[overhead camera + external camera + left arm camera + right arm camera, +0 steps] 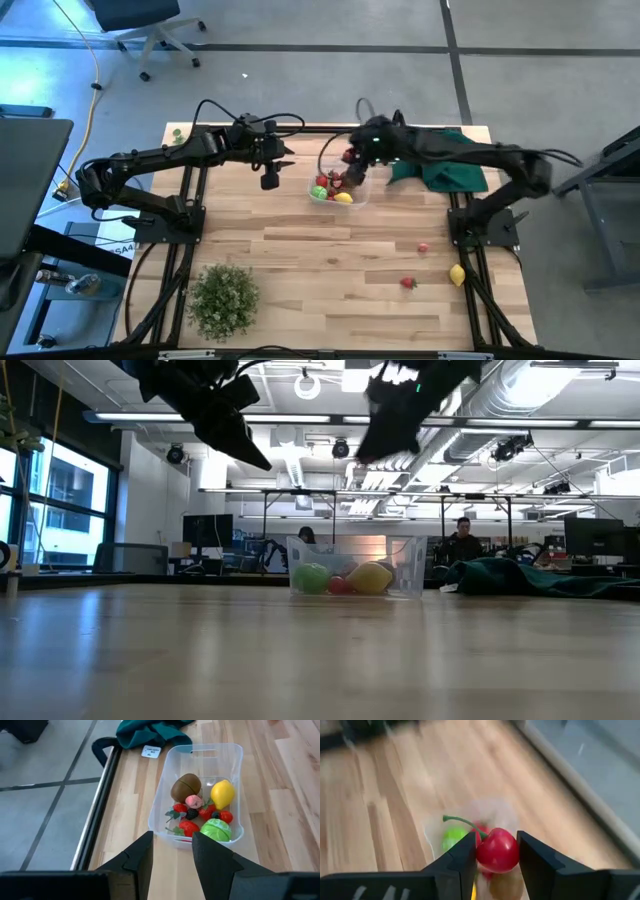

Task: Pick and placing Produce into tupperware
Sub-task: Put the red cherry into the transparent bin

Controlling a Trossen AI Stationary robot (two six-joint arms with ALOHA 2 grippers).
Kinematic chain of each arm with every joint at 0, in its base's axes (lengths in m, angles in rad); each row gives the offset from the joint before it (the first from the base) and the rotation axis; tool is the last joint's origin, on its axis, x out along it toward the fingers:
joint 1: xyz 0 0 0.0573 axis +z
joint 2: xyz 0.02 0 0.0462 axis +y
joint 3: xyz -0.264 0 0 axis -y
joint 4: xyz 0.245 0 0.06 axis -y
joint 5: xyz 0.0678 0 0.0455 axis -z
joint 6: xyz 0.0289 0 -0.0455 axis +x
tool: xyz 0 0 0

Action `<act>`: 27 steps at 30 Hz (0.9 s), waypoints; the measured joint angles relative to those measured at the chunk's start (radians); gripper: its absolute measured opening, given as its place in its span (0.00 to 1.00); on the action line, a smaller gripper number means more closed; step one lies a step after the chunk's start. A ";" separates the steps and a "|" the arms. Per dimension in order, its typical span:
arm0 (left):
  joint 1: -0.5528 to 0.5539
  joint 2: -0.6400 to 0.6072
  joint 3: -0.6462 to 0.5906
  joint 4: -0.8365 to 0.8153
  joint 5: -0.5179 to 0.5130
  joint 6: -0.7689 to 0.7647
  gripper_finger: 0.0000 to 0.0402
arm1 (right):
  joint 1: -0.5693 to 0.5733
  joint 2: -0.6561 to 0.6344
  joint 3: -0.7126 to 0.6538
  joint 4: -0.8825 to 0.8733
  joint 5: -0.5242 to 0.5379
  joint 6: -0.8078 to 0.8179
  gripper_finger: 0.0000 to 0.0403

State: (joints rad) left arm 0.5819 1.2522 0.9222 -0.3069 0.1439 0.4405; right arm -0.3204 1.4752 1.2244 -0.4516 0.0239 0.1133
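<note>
The clear tupperware (340, 188) stands at the table's far middle and holds a brown kiwi (186, 786), a yellow lemon (222, 793), a green ball (216, 829) and small red fruits. My right gripper (496, 839) hangs above the tub, shut on a red cherry (497, 852) with a green stem. It also shows in the high view (352, 163). My left gripper (171, 840) is open and empty, in the air to the left of the tub (270, 176). Two small red fruits (408, 283) (423, 247) and a lemon (457, 275) lie on the table at the near right. My right gripper pinches the cherry by its two round sides (482, 856) between the two fingers. The cherry is lifted clear, above the tub. Its green stem (460, 821) sticks out ahead of the fingers.
A dark green cloth (445, 165) lies at the far right, next to the tub. A bushy green plant (222, 296) stands at the near left. Bare wood lies between them in the table's middle. People sit in the room behind the table (462, 540).
</note>
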 joint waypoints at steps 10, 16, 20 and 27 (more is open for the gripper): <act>0.000 0.000 0.000 0.000 -0.007 0.000 0.31 | -0.022 0.287 -0.012 -0.003 -0.124 -0.008 0.29; 0.000 0.000 0.000 0.000 -0.007 0.000 0.31 | -0.020 0.345 -0.012 0.007 -0.138 -0.005 0.29; 0.000 0.000 0.000 0.000 -0.007 0.000 0.31 | -0.020 0.347 -0.012 0.007 -0.130 -0.007 0.29; 0.000 0.000 0.000 0.000 -0.007 0.000 0.31 | -0.022 0.347 -0.012 0.008 -0.129 -0.030 0.31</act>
State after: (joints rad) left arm 0.5823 1.2522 0.9222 -0.3073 0.1371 0.4400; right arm -0.3428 1.8217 1.2121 -0.4437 -0.1055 0.0829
